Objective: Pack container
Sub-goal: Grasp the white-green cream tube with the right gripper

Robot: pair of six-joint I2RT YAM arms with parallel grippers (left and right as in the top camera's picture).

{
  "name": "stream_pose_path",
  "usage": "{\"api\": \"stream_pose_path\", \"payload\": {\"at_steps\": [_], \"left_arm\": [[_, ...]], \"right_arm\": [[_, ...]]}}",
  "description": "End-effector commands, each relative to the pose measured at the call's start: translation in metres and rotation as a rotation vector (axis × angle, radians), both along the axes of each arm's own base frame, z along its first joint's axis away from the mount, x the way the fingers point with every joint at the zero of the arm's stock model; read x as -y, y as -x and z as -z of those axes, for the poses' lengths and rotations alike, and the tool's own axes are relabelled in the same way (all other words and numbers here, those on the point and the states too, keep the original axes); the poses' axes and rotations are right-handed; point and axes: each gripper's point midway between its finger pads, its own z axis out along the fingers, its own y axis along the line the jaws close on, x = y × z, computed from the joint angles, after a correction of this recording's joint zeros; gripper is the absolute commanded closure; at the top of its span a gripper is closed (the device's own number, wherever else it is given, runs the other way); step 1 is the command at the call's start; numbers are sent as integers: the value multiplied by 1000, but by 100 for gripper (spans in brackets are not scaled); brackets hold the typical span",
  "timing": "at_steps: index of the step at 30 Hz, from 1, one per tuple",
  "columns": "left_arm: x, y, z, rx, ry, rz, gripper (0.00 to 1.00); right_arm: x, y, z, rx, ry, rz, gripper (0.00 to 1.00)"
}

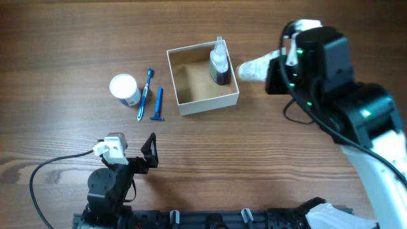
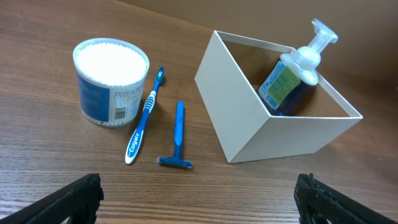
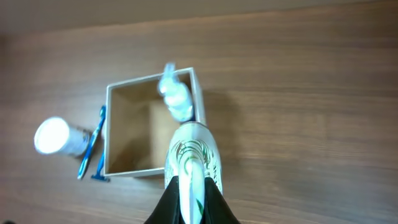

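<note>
While the left gripper (image 2: 199, 190) gapes above the wooden table (image 1: 63, 38), the right gripper (image 3: 191, 200) clasps a tube (image 3: 193, 152).

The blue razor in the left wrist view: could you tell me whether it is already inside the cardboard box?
No, the razor lies on the table beside the toothbrush, outside the container and clear of its white wall.

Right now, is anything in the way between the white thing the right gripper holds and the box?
Nothing lies between them. Inside the container, though, a pump bottle stands in the corner nearest the white item held by the right gripper; the rest is free.
</note>
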Motion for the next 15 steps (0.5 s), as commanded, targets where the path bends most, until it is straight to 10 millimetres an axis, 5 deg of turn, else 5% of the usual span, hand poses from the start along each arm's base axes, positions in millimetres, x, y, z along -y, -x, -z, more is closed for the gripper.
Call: {"api": "stream_pose_path", "payload": {"at_steps": [1,8,15], "left_arm": [[-4,-1,-1,11,-15,-16,0],[-4,-1,-1,11,-15,-16,0],[-4,-1,-1,11,-15,-16,0]], "right_arm": [[-30,-19,20,-37,-14,-69,96],[-54,-45,71,-155,-2,-103,96],[-44,-63,126,-257,134,-39,96]]}}
